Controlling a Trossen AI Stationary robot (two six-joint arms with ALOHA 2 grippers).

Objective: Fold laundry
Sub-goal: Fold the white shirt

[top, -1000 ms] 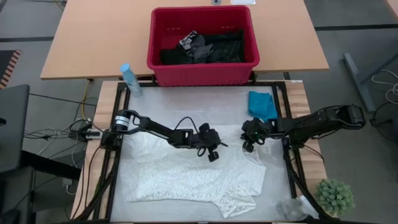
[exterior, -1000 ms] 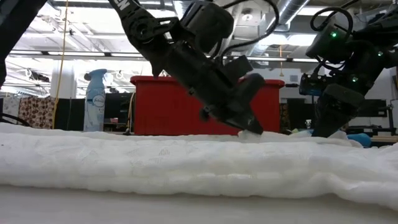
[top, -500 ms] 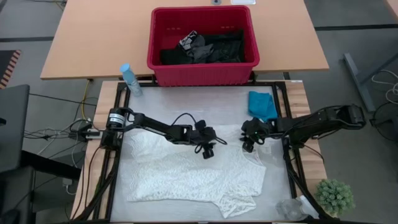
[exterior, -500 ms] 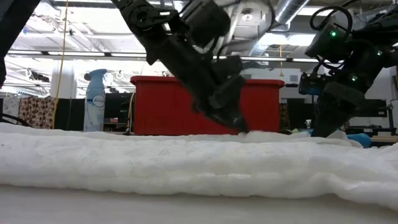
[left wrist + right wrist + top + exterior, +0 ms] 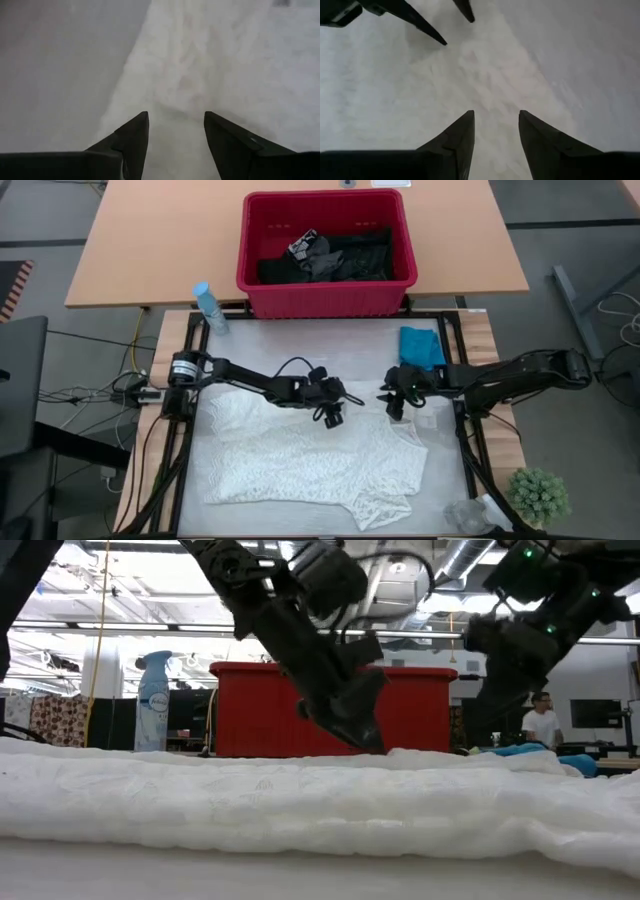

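White lacy garment point(image 5: 315, 460): spread flat on worktop point(image 5: 300, 345), long axis left-right. Left gripper point(image 5: 331, 413) and right gripper point(image 5: 391, 406): fingers released, empty, both hovering over its far edge, the left one nearer; cloth lies directly beneath.

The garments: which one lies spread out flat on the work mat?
The white lacy garment, spread across the mat under both arms. The small teal garment sits bunched at the mat's edge, and the dark garments are piled in the red basket.
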